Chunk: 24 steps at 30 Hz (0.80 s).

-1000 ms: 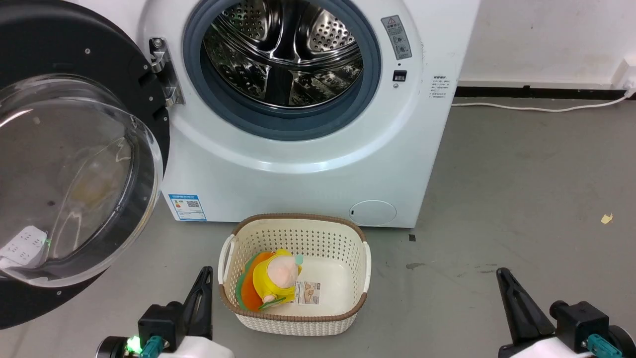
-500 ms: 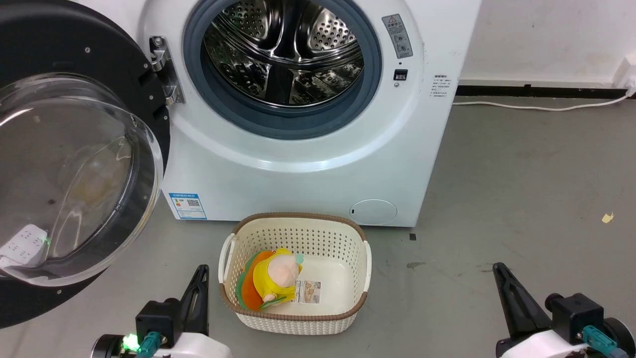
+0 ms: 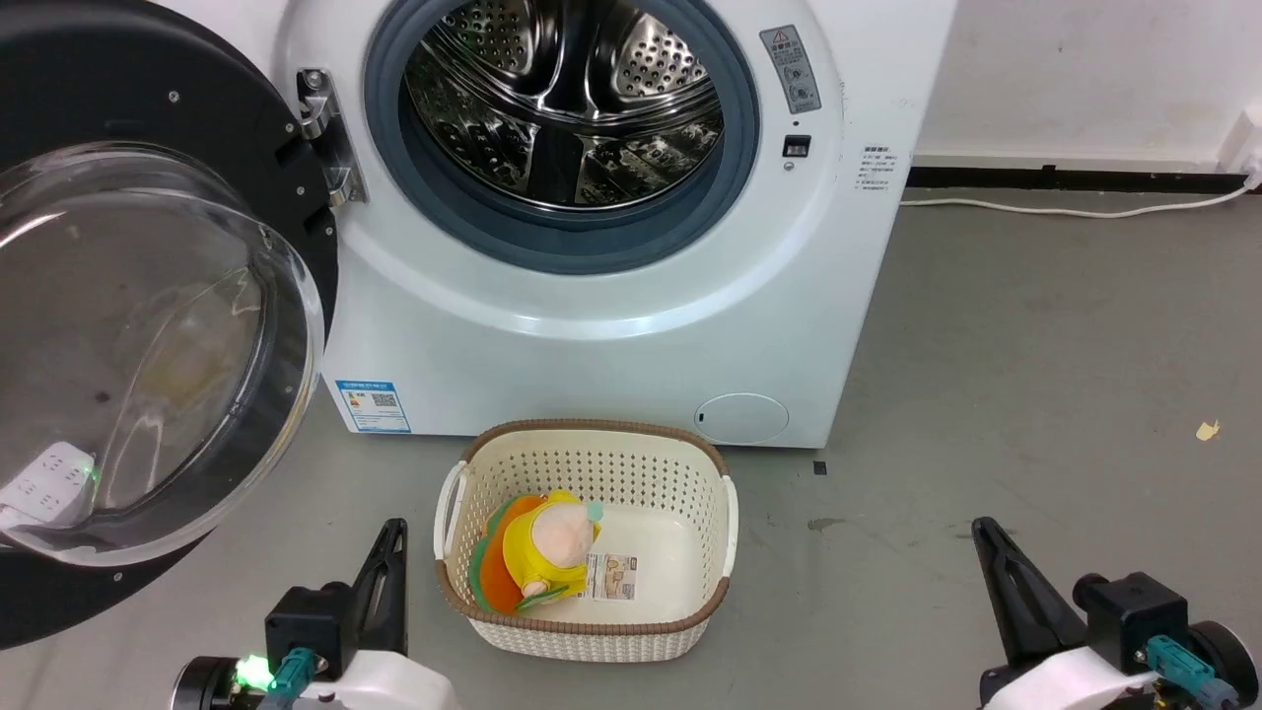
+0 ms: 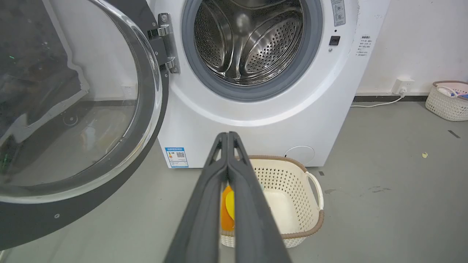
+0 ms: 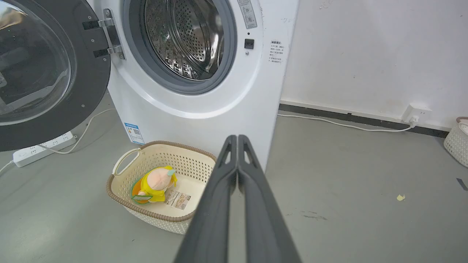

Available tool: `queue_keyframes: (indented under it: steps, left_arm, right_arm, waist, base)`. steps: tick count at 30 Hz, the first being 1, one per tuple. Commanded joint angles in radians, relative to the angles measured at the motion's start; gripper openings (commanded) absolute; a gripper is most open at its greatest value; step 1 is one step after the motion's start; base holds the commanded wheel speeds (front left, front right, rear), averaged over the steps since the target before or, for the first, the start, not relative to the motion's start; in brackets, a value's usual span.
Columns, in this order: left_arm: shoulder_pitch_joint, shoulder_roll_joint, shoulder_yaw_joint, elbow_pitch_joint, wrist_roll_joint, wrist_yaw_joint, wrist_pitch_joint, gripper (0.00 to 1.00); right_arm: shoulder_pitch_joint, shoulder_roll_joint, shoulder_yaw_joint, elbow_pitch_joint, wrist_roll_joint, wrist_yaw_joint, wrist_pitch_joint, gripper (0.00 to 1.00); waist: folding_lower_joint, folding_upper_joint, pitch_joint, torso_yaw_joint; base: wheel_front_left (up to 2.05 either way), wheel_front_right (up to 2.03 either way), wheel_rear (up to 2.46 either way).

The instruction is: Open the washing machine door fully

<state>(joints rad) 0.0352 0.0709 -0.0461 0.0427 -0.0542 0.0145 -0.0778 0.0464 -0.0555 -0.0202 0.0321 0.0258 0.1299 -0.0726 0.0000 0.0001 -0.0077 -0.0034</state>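
The white washing machine (image 3: 592, 325) (image 4: 256, 109) (image 5: 204, 102) stands ahead with its steel drum (image 3: 562, 99) exposed inside a grey rubber ring. Its black door (image 3: 138, 335) (image 4: 73, 109) (image 5: 44, 73), with the clear glass bowl, hangs swung wide to the left on its hinge (image 3: 325, 138). My left gripper (image 3: 392, 537) (image 4: 227, 135) sits low at the lower left, shut and empty, well short of the door. My right gripper (image 3: 986, 532) (image 5: 237, 138) is low at the lower right, shut with nothing in it.
A cream perforated basket (image 3: 582, 641) (image 5: 120, 171) holding a yellow plush toy (image 3: 547, 542) stands on the grey floor before the machine, between my grippers. A white power strip (image 5: 40, 149) and cable lie under the door. A second basket (image 4: 448, 100) sits by the right wall.
Both grippers have slipped slightly up and to the left in the head view; the view itself has shifted a little. The door has not moved.
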Motion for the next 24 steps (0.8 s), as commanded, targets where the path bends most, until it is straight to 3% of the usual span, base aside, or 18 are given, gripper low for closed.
queue_keyframes:
  steps: [1,24]
  left_arm:
    - [-0.018,-0.006,0.007,-0.006,0.009,-0.006,0.009,0.00]
    - [-0.031,-0.017,0.036,-0.033,0.042,-0.012,0.060,0.00]
  right_arm:
    - [-0.021,0.004,0.003,-0.006,-0.004,0.001,0.003,0.00]
    - [-0.040,0.005,0.016,-0.025,-0.020,0.001,0.054,0.00]
  waist:
    - [0.0000,-0.0001,0.000,0.000]
    - [0.0000,-0.0001,0.006,0.003]
  base:
    - [0.00,0.00,0.00]
    - [0.00,0.00,0.00]
